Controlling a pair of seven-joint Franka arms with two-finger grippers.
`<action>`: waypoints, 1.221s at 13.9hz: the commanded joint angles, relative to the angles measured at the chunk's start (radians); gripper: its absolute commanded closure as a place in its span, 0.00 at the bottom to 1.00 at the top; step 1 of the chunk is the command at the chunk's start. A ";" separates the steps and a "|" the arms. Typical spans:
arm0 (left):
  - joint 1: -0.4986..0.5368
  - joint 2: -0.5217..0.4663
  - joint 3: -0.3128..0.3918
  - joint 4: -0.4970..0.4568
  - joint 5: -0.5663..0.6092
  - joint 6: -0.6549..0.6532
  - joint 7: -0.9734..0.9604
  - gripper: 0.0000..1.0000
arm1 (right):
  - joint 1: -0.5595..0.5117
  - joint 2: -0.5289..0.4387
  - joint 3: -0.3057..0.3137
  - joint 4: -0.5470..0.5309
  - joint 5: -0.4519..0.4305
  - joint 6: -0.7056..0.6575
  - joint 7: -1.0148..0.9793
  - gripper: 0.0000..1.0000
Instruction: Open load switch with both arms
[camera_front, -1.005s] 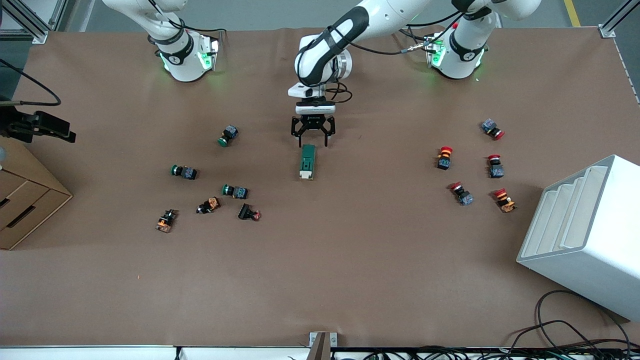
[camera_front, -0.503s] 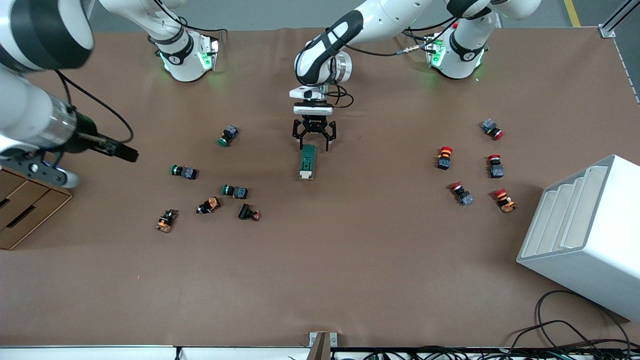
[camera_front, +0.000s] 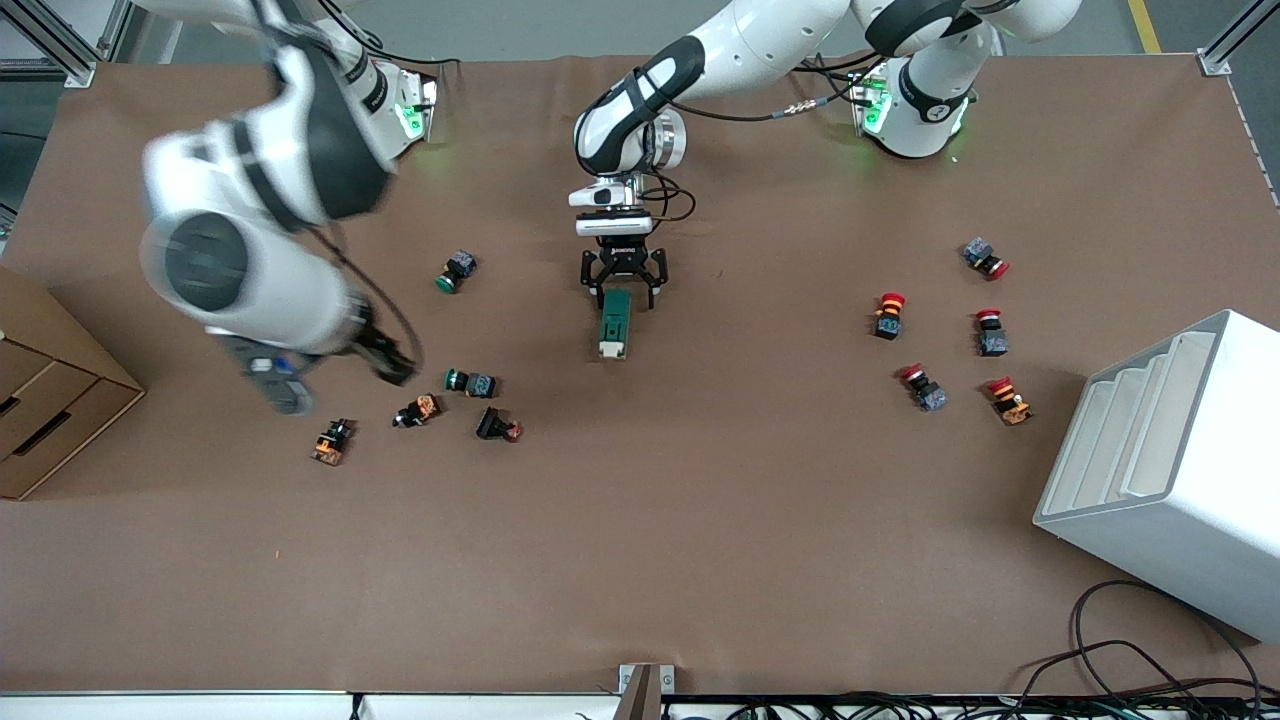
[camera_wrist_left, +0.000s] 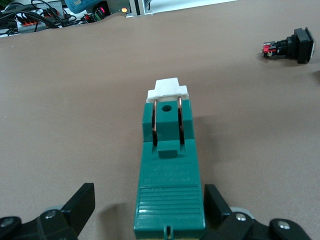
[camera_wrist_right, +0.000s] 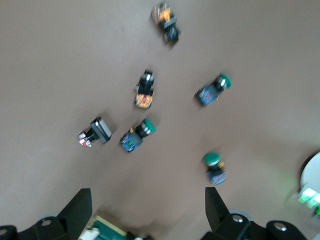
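The load switch (camera_front: 614, 323) is a dark-green block lying flat mid-table, its white tab (camera_front: 609, 350) at the end nearer the front camera. In the left wrist view the load switch (camera_wrist_left: 167, 175) fills the middle, with the white tab (camera_wrist_left: 167, 90) at its end away from the gripper. My left gripper (camera_front: 625, 287) is open and straddles the switch's other end; one fingertip (camera_wrist_left: 215, 202) sits close to the block's side, the other (camera_wrist_left: 82, 202) stands apart. My right gripper (camera_front: 392, 366) hangs open, blurred, over the green-capped pushbuttons (camera_wrist_right: 137, 135). The switch (camera_wrist_right: 107, 230) peeks in at the right wrist view's edge.
Green-capped pushbuttons (camera_front: 455, 270) and orange and black parts (camera_front: 418, 410) lie toward the right arm's end. Red-capped pushbuttons (camera_front: 888, 313) lie toward the left arm's end, beside a white stepped bin (camera_front: 1170, 470). A cardboard box (camera_front: 50, 400) stands at the table's edge.
The right arm has swung in from the table's end and now hangs over the green-capped pushbuttons. The left gripper has come down around the switch's end.
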 joint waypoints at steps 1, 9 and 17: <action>-0.010 0.015 0.006 0.020 0.012 -0.011 -0.025 0.01 | 0.074 0.156 -0.007 0.107 0.016 0.020 0.277 0.00; -0.046 0.021 0.006 0.020 0.045 -0.009 -0.194 0.01 | 0.172 0.462 -0.007 0.290 0.288 0.070 0.691 0.00; -0.064 0.030 0.007 0.005 0.095 -0.009 -0.244 0.01 | 0.231 0.538 0.016 0.292 0.316 0.131 0.720 0.00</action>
